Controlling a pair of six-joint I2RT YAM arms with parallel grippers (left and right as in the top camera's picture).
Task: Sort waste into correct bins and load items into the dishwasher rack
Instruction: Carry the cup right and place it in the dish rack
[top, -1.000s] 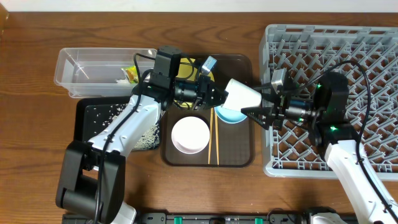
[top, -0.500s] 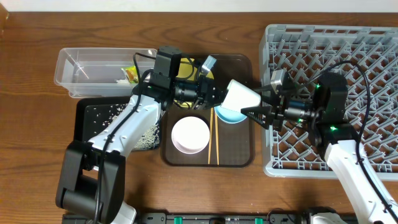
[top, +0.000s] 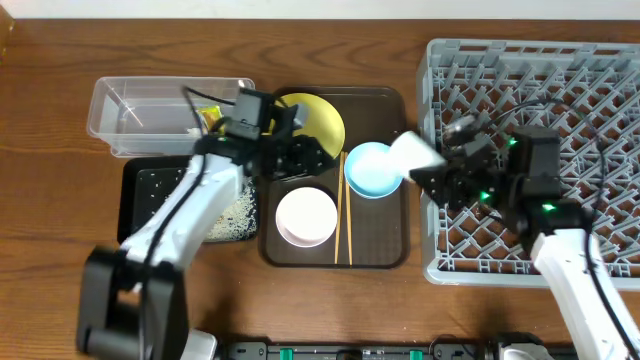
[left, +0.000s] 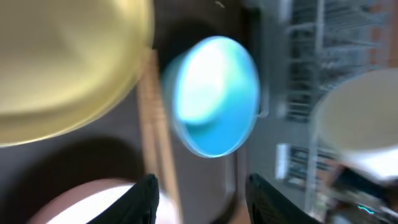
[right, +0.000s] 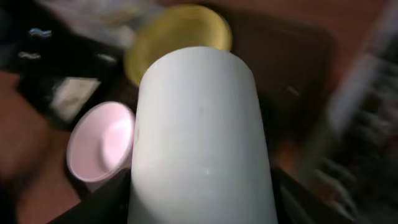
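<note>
1. Cup (top: 410, 152): clamped in the right tool (top: 430, 172), off the counter, over the seam between the brown tray (top: 385, 250) and the rack (top: 560, 70).
2. In the overhead view the cup's long axis is tilted, roughly 10-to-4 o'clock, and it sticks out of the tool toward 10. The right wrist view is blurred and the cup fills the middle of it. I can't tell which end is the mouth.
3. Key relation: the rack is just beside the cup at 3 o'clock, and the right arm already sits over it. My read is a short swing toward 3, then a reorient to seat the cup among the pegs.
4. Left tool (left: 205, 199): fingers apart, holding nothing, low over the brown tray.
5. Around the left tool:
   - yellow plate (top: 315, 118) at 12
   - light blue bowl (top: 368, 168) at 3
   - white bowl (top: 305, 217) at 6
6. Chopsticks (top: 342, 215) lie flat on the brown tray just right of the white bowl, long axis 12-to-6. The left arm is nearer to them.
7. Further out at 9–10: clear tub (top: 130, 105) with the wrapper (top: 208, 118) inside. At 8: black tray (top: 140, 185) with rice grains (top: 235, 215).
</note>
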